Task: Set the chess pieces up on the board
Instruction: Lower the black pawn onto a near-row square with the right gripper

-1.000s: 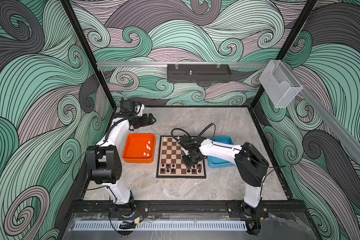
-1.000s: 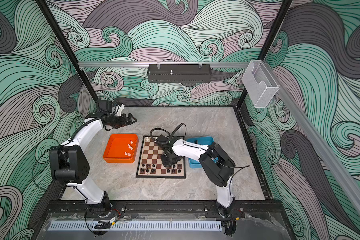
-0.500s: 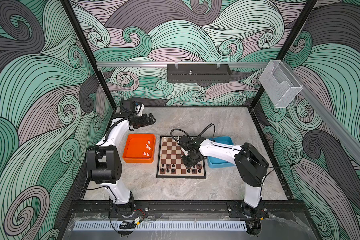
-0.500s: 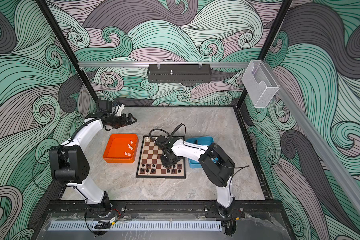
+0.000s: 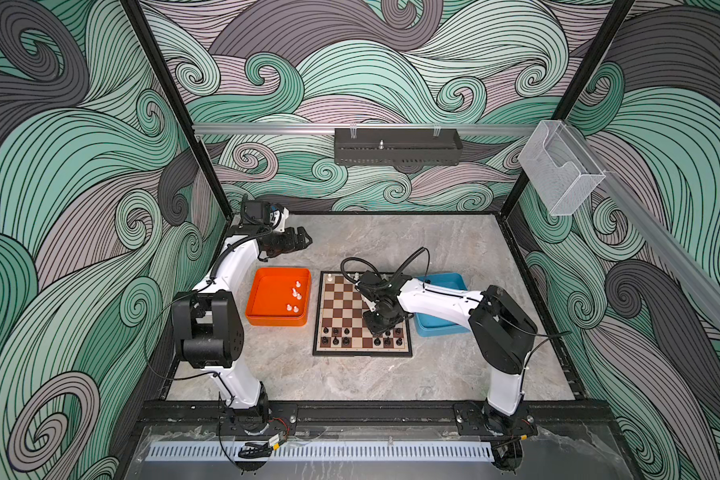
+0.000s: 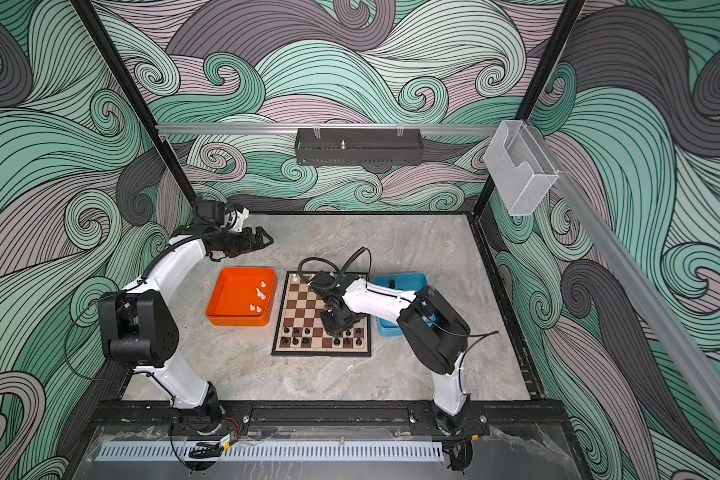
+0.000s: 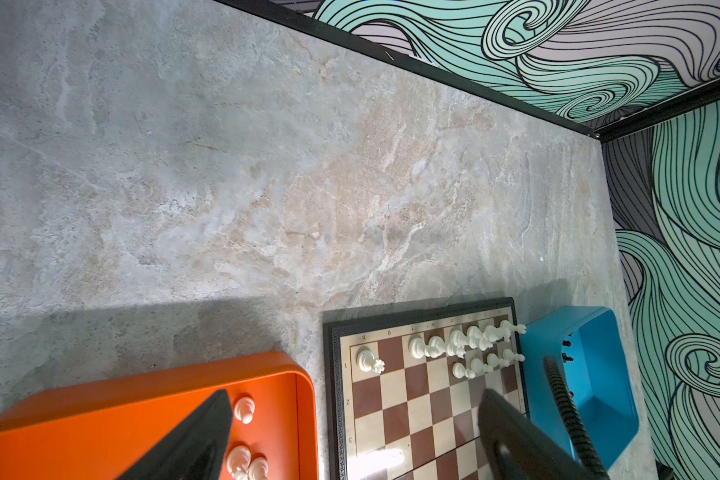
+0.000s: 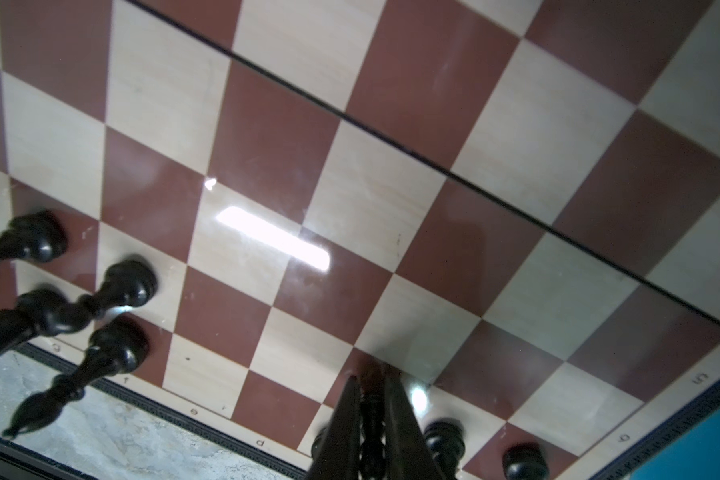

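The board lies mid-table. Black chess pieces stand in its two near rows and white ones along its far rows. My right gripper is low over the near right squares, shut on a black piece whose base is at a brown square. Other black pieces stand nearby. My left gripper hangs open and empty above the table behind the orange tray.
The orange tray left of the board holds several white pieces. A blue tray sits right of the board under my right arm. Black frame rails border the table.
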`<state>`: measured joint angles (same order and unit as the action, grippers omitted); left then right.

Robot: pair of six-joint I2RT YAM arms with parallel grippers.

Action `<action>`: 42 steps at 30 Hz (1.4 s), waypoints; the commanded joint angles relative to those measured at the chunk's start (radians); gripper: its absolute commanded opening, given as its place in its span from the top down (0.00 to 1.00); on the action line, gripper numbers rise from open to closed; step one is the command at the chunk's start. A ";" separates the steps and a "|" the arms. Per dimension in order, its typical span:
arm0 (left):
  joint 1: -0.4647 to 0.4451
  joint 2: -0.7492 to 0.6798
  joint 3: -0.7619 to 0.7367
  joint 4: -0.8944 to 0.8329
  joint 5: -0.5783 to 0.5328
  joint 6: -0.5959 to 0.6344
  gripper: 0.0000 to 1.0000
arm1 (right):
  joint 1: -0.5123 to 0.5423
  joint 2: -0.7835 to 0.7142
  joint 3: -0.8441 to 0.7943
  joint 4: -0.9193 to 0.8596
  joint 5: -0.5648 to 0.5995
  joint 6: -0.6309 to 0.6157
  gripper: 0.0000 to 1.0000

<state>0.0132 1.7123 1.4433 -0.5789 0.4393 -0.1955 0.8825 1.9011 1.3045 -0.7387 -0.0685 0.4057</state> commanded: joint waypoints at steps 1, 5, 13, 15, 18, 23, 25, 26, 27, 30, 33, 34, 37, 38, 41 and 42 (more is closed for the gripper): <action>0.011 0.007 0.015 0.006 0.022 -0.009 0.06 | 0.004 -0.016 -0.008 0.000 0.025 0.012 0.86; 0.011 0.006 0.015 0.005 0.022 -0.009 0.06 | 0.004 -0.017 -0.008 0.005 0.028 0.014 0.86; 0.011 0.007 0.015 0.004 0.022 -0.010 0.06 | 0.004 -0.020 -0.011 0.009 0.032 0.016 0.86; 0.011 0.007 0.014 0.005 0.022 -0.010 0.06 | 0.004 -0.020 -0.011 0.013 0.027 0.016 0.86; 0.012 0.006 0.015 0.005 0.022 -0.009 0.06 | 0.004 -0.020 -0.013 0.017 0.022 0.016 0.86; 0.013 0.008 0.015 0.005 0.022 -0.010 0.06 | 0.004 -0.021 -0.014 0.022 0.019 0.013 0.86; 0.013 0.008 0.015 0.005 0.022 -0.009 0.06 | 0.003 -0.020 -0.014 0.023 0.017 0.013 0.86; 0.013 0.008 0.015 0.005 0.022 -0.010 0.06 | 0.004 -0.020 -0.014 0.023 0.015 0.014 0.86; 0.013 0.008 0.014 0.005 0.022 -0.009 0.06 | 0.004 -0.020 -0.016 0.022 0.014 0.013 0.86; 0.013 0.008 0.014 0.004 0.022 -0.009 0.06 | 0.004 -0.020 -0.017 0.024 0.012 0.016 0.86; 0.013 0.008 0.014 0.005 0.024 -0.009 0.06 | 0.004 -0.019 -0.018 0.023 0.011 0.015 0.85; 0.013 0.008 0.014 0.005 0.024 -0.009 0.06 | 0.004 -0.019 -0.018 0.024 0.012 0.018 0.84; 0.013 0.008 0.014 0.005 0.024 -0.009 0.06 | 0.003 -0.016 -0.018 0.023 0.010 0.017 0.81; 0.013 0.009 0.014 0.005 0.024 -0.009 0.06 | 0.004 -0.014 -0.018 0.024 0.008 0.018 0.79; 0.013 0.008 0.014 0.005 0.023 -0.009 0.06 | 0.004 -0.017 -0.019 0.022 0.009 0.022 0.74; 0.013 0.007 0.014 0.005 0.024 -0.009 0.06 | 0.004 -0.020 -0.021 0.022 0.010 0.022 0.73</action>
<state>0.0196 1.7123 1.4433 -0.5785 0.4427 -0.1959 0.8825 1.9007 1.2968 -0.7120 -0.0605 0.4175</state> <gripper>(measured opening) 0.942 0.263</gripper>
